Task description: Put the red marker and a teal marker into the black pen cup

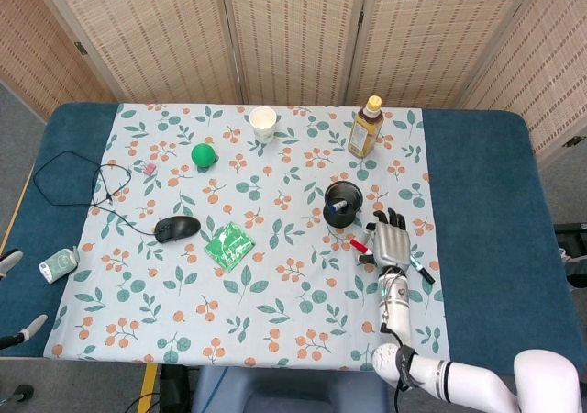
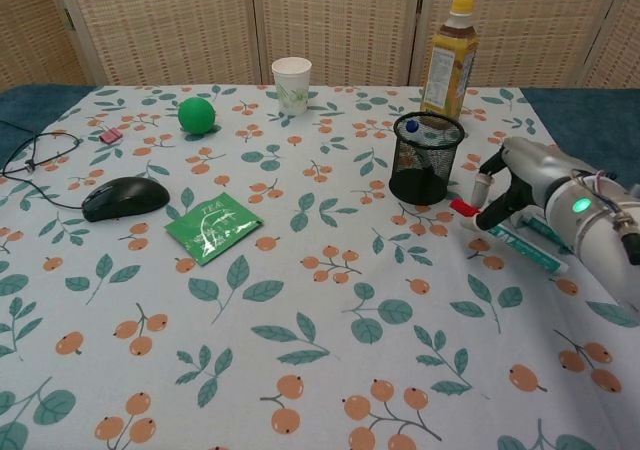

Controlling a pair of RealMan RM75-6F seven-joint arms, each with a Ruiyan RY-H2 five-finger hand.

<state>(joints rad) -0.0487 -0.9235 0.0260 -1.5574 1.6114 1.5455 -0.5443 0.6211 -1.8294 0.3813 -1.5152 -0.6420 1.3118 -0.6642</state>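
Right robot hand [image 2: 525, 182] lowered onto the floral-clothed table [image 2: 300, 300], fingers at the slim red marker [image 2: 466, 208], whether pinching it can't be told. Beside it, flat on the cloth, a teal marker [image 2: 527, 248]. Just left, the black mesh pen cup [image 2: 427, 157], upright.

Your right hand [image 1: 389, 243] sits low over the floral tablecloth [image 1: 275, 275], just in front of the black pen cup [image 1: 343, 203], fingers pointing toward the cup. The red marker [image 1: 359, 246] protrudes from its left edge; a teal marker [image 1: 421, 269] lies at its right edge. Whether the fingers grip the red marker cannot be told. Elsewhere you have a mouse [image 1: 177, 228], green tea packet [image 1: 227, 246], green ball [image 1: 203, 155], paper cup [image 1: 263, 123] and bottle [image 1: 365, 128]
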